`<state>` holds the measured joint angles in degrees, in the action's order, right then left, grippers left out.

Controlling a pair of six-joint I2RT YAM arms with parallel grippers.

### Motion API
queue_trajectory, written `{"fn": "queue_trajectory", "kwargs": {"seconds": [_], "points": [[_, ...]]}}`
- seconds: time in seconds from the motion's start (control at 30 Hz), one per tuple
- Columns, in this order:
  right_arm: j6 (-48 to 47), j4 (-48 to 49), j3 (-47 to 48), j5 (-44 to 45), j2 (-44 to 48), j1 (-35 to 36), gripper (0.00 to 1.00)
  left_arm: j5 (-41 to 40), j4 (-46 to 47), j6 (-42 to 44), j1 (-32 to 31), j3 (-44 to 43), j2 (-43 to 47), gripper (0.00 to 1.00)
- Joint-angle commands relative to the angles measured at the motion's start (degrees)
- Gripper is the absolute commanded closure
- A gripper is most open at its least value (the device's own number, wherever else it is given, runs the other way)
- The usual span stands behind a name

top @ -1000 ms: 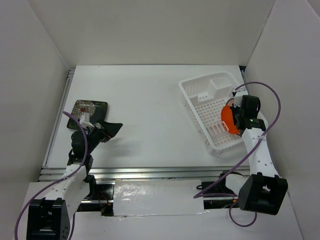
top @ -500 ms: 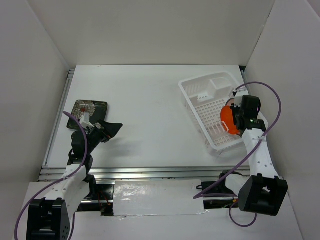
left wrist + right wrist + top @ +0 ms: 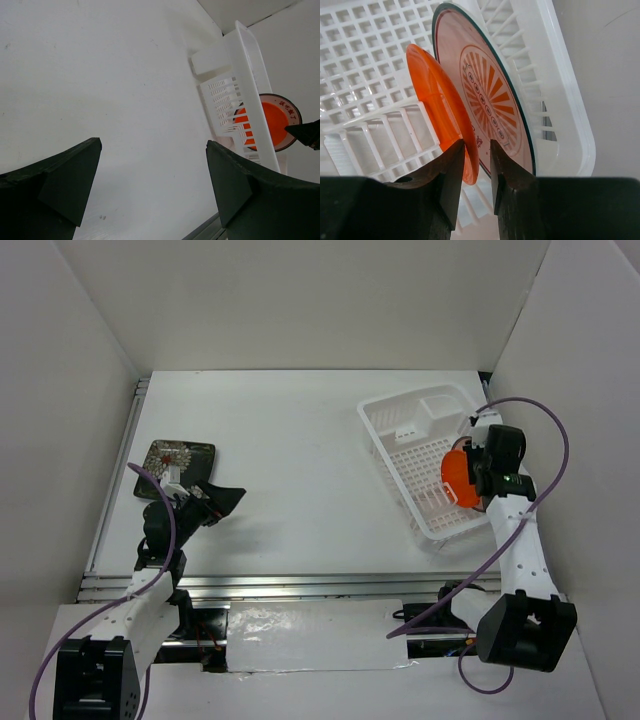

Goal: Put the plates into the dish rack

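Note:
The white dish rack [image 3: 415, 425] stands at the right rear of the table. The orange plate [image 3: 435, 95] stands on edge in it, next to the sunburst plate [image 3: 490, 95], which leans on the rack's side wall [image 3: 560, 75]. My right gripper [image 3: 477, 142] straddles the orange plate's rim with the jaws narrowly apart; there is a gap on the sunburst side. In the top view it [image 3: 472, 472] is at the orange plate [image 3: 455, 480]. The dark square floral plate [image 3: 178, 460] lies flat at the left. My left gripper [image 3: 222, 498] hovers beside it, open and empty.
White walls enclose the table on three sides, and the rack sits close to the right wall. The left wrist view looks across bare table to the rack [image 3: 250, 75] and the orange plate [image 3: 270, 117]. A metal rail runs along the near edge [image 3: 300, 585].
My right wrist has shifted a little toward the back of the table, while the orange plate stays standing in the rack. The left arm has not moved.

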<state>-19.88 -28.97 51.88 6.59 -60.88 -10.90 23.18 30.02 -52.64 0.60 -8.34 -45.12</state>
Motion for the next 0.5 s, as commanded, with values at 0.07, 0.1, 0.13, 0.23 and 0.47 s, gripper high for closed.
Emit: {"fn": "queue_trajectory", "kwargs": {"seconds": [0.07,0.1,0.13,0.23,0.47], "points": [[1.3,1.2,4.5,-1.8,0.9,-0.1,0.65,-0.2,2.1,1.3,-0.2,-0.6,0.7,0.01],[1.1,1.4,5.0,-2.8,0.7,-0.1,0.65,-0.5,2.1,1.3,-0.2,-0.6,0.6,0.01],[1.1,1.9,6.2,-3.3,0.0,-0.1,0.65,-0.7,2.2,1.3,-0.2,-0.5,0.7,0.01],[1.2,2.8,9.2,-5.9,-2.0,-0.2,0.64,-1.2,2.6,1.5,-0.2,-0.3,0.5,0.00],[-2.4,0.8,14.6,-11.8,-6.9,0.0,0.64,-1.8,4.1,1.9,-0.2,-0.1,-1.6,0.00]]}}
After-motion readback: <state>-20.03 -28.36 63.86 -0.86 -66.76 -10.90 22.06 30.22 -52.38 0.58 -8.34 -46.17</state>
